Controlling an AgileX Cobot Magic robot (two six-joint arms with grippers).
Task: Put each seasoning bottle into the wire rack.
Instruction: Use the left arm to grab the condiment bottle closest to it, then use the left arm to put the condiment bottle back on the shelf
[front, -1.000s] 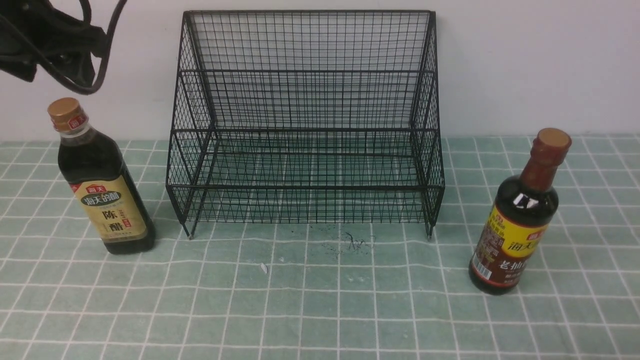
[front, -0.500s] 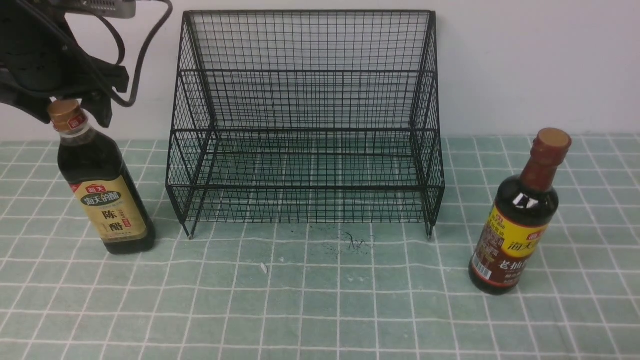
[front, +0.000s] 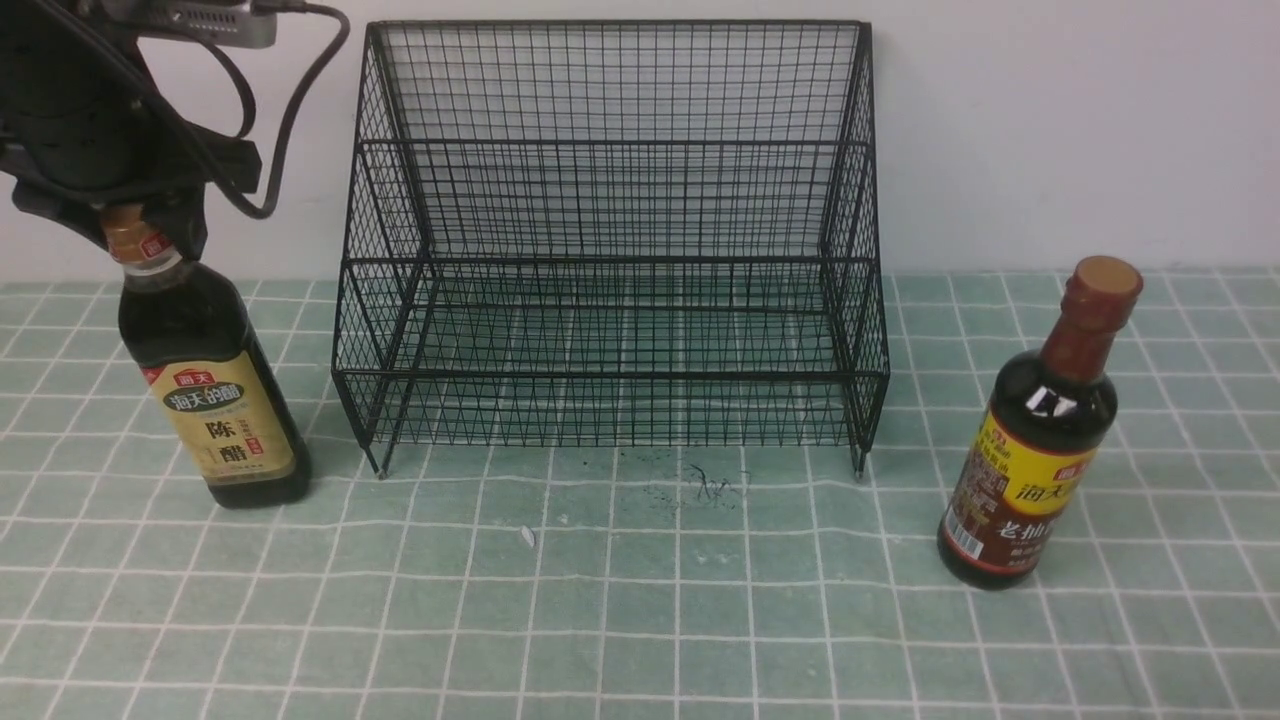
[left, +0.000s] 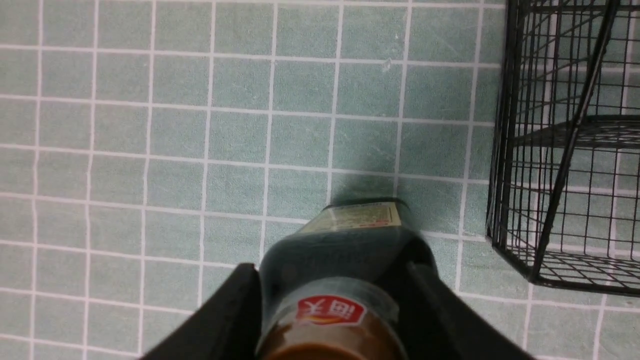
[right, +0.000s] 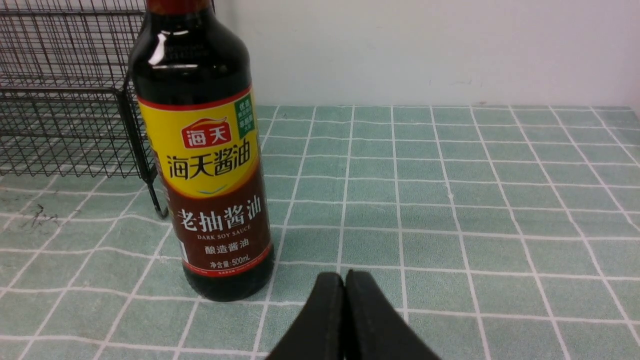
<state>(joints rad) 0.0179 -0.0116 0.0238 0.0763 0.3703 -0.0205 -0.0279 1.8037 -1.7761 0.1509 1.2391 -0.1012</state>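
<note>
The gold-cap bottle with the tan label (front: 210, 400) stands upright left of the black wire rack (front: 610, 200). My left gripper (front: 125, 215) is down over its cap. In the left wrist view the fingers (left: 235, 300) are closed on the bottle's cap from either side, with the rack's side (left: 550, 150) close by. The slimmer bottle with the brown-red neck and yellow-and-maroon label (front: 1030, 450) stands upright right of the rack. My right gripper (right: 344, 274) is shut and empty, low over the cloth just in front of that bottle (right: 205, 165). It is out of the front view.
The rack stands against the white back wall, both tiers empty; its corner shows in the right wrist view (right: 60, 100). A green checked cloth (front: 640, 600) covers the table. A small white scrap (front: 528, 537) and dark scribbles (front: 710, 485) lie before the rack.
My left gripper has come down from above and behind the gold-cap bottle until its fingers cover the cap. The bottles and rack have stayed in place.
</note>
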